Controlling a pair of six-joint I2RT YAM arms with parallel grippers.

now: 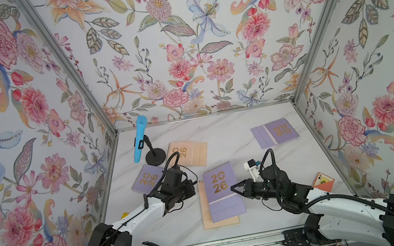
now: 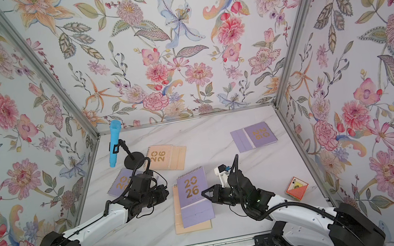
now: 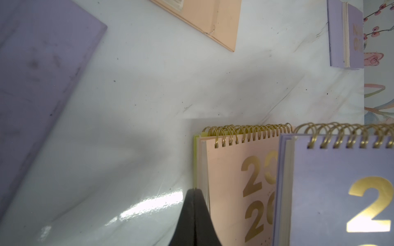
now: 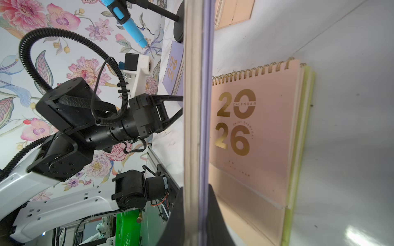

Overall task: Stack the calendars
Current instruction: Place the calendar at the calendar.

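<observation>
**Stack, table (image 1: 219,130) centre.** Two calendars lie flat: yellow-green one (image 4: 308,91) at the bottom, peach one (image 4: 255,127) on it, coils at the far end.

**Held lilac calendar (image 1: 218,182).** It is over the stack, "2026" up, set off toward the right and the rear of the peach cover. The right wrist view shows it edge-on and probably raised a little, though whether any part rests on the peach one cannot be told.

**Right gripper (image 1: 233,187).** Clamped on the right edge of the held lilac calendar.

**Left gripper (image 3: 193,198).** Jaws together and empty, with the tip at the left edge of the stack, seemingly as a stop.

**Loose calendars, all flat and well apart from the stack.**
- Rear peach calendar (image 1: 187,152).
- Left lilac calendar (image 1: 147,179), partly under the left arm.
- Rear-right lilac calendar (image 1: 275,133).

**Step in hand.** Judged to be laying the third calendar; three remain.

**Next move.** Slide the lilac one left and toward the robot until its edges and coils match the peach cover, lower it flat, then part the jaws without dragging it.

**Not task items.** Blue microphone (image 1: 140,139) on its stand; orange card (image 1: 324,182).
</observation>
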